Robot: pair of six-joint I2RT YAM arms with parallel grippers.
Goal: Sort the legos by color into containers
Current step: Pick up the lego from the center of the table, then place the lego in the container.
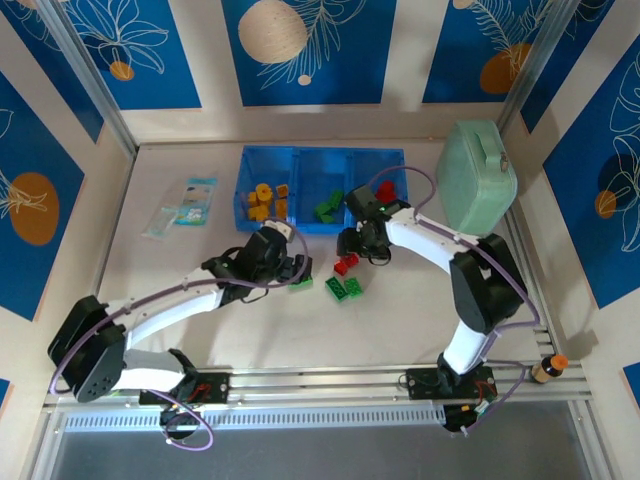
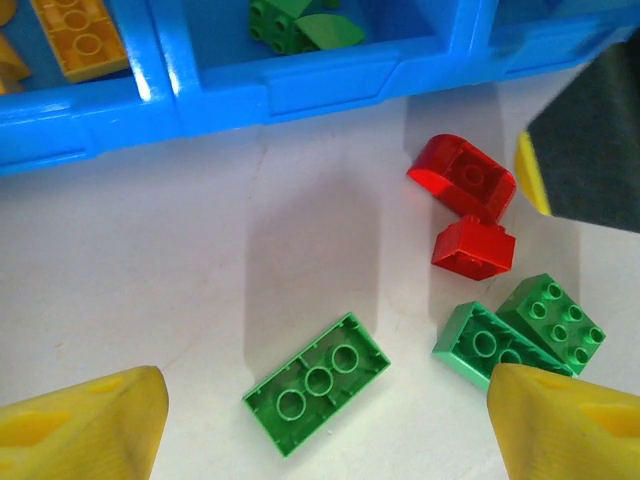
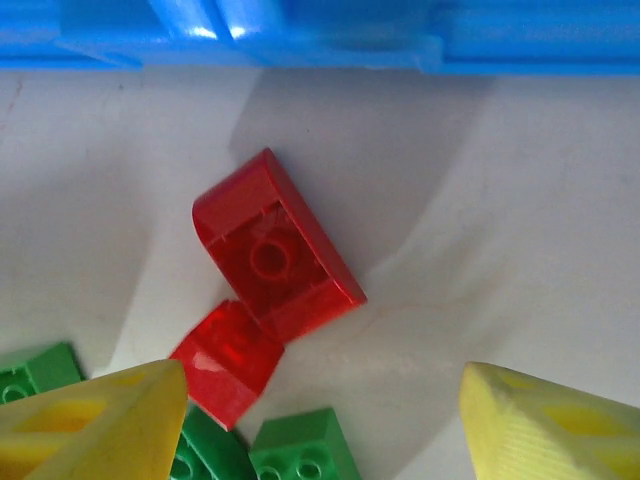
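Observation:
The containers stand at the back: a left bin with orange legos, a middle bin with green legos, a right bin with a red one. On the table lie an upside-down long green brick, two red bricks and two green bricks. My left gripper hangs open over the long green brick, its fingers wide apart and off it. My right gripper is open above the red bricks, touching neither.
A mint-green lidded case stands at the back right. A plastic packet lies at the back left. The right gripper's dark finger reaches into the left wrist view beside the red bricks. The blue bin wall is just beyond them.

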